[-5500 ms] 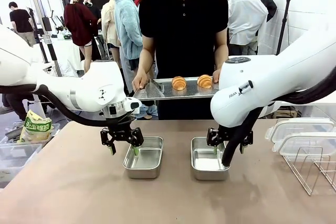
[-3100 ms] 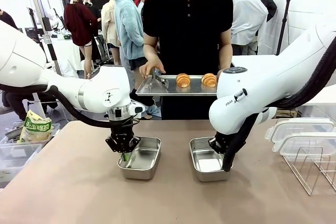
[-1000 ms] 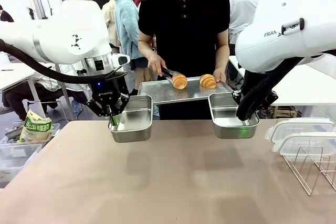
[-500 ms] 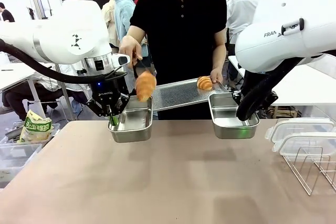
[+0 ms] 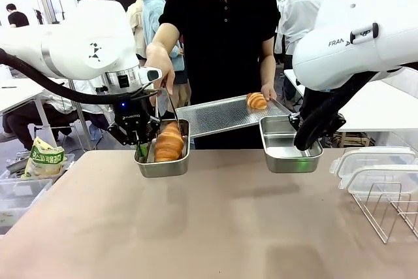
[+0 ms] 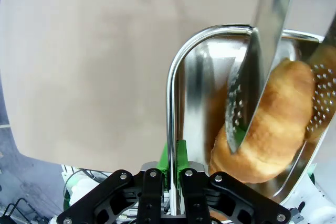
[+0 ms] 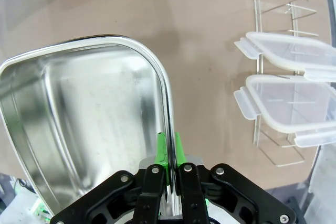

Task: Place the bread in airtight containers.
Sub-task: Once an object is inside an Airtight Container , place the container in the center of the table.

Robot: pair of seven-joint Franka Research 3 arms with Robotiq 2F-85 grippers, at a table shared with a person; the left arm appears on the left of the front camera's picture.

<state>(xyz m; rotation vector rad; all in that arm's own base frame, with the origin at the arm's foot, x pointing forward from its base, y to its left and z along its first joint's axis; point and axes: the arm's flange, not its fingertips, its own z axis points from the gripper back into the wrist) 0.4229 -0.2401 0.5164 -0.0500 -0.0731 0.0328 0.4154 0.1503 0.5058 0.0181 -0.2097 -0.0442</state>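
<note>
Once airborne, bread [image 5: 169, 143] now in container [image 5: 162, 166]

The bread [image 5: 168, 143] is ridged golden-brown, its container [image 5: 163, 166] shiny silver, the tray [image 5: 215, 114] dotted with holes, the table [image 5: 215, 227] tan.

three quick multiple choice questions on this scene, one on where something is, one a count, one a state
1. Where is the tonged roll, gripped by the tongs?
A) on the table
B) in the left pan, held by the left tool
C) on the wire rack

2. How many rolls lie on the person's tray?
A) none
B) three
C) one

3. What state is the right pan, clamped by the right tool, in?
A) empty
B) lidded
C) holding a roll

Answers:
1 B: the left wrist view shows it within that pan's walls, with the tongs around it.
2 C: a single roll sits near the tray's right end.
3 A: the right wrist view shows bare steel, and both lids lie apart from it.
</note>
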